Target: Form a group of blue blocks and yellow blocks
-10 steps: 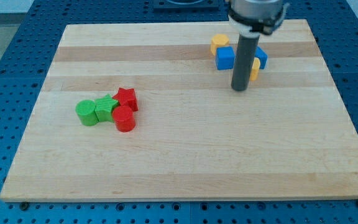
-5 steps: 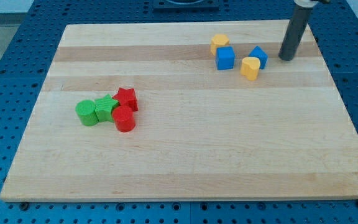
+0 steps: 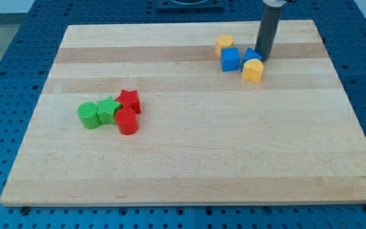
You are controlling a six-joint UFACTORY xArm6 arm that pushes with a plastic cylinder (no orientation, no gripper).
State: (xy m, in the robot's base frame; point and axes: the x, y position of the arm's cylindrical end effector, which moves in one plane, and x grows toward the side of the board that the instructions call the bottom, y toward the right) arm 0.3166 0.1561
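Near the board's top right, a blue cube (image 3: 230,59) sits just below a yellow block (image 3: 225,44). To their right a second blue block (image 3: 251,56) touches a yellow block (image 3: 253,70) below it. My tip (image 3: 262,59) rests against the right side of that second blue block. The four blocks lie close together, with a small gap between the blue cube and the right pair.
At the board's left a green cylinder (image 3: 88,115), a green star-like block (image 3: 107,110), a red star block (image 3: 129,100) and a red cylinder (image 3: 127,121) sit clustered. The wooden board (image 3: 183,172) lies on a blue perforated table.
My tip went from below the blocks to the far right, then came left against the right blue block. That blue block and the yellow one below it shifted left toward the blue cube.
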